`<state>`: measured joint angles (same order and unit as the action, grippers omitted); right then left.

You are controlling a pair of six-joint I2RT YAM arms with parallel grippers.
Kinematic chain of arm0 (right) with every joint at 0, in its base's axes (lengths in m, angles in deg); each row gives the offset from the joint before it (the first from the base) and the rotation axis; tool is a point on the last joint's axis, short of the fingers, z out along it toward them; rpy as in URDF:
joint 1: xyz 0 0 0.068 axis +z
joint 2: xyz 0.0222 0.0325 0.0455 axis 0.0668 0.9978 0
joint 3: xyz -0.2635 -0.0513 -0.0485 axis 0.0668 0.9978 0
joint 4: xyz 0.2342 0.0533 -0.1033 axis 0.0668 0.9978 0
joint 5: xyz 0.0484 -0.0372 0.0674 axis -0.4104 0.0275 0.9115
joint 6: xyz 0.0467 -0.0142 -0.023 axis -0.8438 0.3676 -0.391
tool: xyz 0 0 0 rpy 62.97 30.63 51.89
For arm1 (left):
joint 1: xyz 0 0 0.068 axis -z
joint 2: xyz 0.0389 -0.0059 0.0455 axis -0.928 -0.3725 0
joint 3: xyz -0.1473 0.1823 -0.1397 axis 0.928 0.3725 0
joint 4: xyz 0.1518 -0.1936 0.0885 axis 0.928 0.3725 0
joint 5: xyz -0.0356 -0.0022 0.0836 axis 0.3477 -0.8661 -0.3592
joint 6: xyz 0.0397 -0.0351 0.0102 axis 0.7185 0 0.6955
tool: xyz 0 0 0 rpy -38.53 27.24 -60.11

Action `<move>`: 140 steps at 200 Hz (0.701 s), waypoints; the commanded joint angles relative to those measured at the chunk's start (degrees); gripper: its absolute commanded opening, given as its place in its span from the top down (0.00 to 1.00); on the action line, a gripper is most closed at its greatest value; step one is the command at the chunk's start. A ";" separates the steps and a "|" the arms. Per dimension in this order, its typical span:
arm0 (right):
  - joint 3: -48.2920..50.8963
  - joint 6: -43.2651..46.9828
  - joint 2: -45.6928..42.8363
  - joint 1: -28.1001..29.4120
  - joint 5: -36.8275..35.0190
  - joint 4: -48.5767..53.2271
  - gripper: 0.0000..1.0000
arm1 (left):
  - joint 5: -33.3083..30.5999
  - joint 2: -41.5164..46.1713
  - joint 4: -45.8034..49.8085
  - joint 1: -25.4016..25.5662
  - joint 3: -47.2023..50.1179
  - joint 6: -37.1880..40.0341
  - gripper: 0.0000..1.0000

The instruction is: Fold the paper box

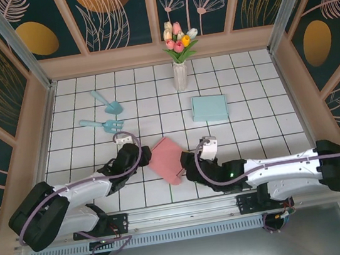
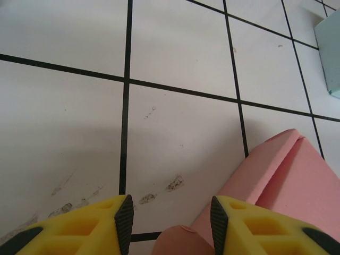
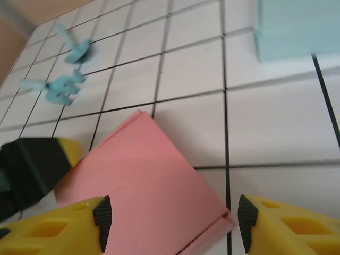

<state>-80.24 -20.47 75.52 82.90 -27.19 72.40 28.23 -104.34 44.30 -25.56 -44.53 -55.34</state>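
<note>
The pink paper box [image 1: 166, 160] stands partly folded up on the white tiled table, between the two arms. My left gripper [image 1: 141, 157] is at its left edge. In the left wrist view the gripper [image 2: 171, 218] is open; a rounded pink flap [image 2: 178, 241] pokes up between its fingers, and the box body [image 2: 287, 180] lies just past the right finger. My right gripper [image 1: 188, 163] is at the box's right corner. In the right wrist view this gripper [image 3: 174, 215] stands wide open over the near part of the box [image 3: 143, 180], touching nothing. The left gripper's finger [image 3: 37, 164] shows at the box's far left edge.
A teal box [image 1: 209, 107] lies behind the pink one to the right. A vase of tulips [image 1: 179, 69] stands at the back centre. A teal toy fork [image 1: 103, 123] and a shovel [image 1: 107, 102] lie at the back left. Wooden walls ring the table.
</note>
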 commanded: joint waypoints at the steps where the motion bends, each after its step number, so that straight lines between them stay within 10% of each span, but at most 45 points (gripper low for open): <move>1: -0.49 -22.12 2.71 1.38 -1.62 2.09 0.34 | -1.21 1.43 -0.73 0.36 0.53 -0.58 0.55; 140: -1.79 -21.61 17.21 -1.47 9.66 -9.36 0.42 | -0.74 -1.65 -4.11 0.38 2.12 -1.46 0.55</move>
<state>-83.63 -44.90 92.05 82.81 -20.13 67.81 27.82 -106.00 42.02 -25.56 -43.70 -55.75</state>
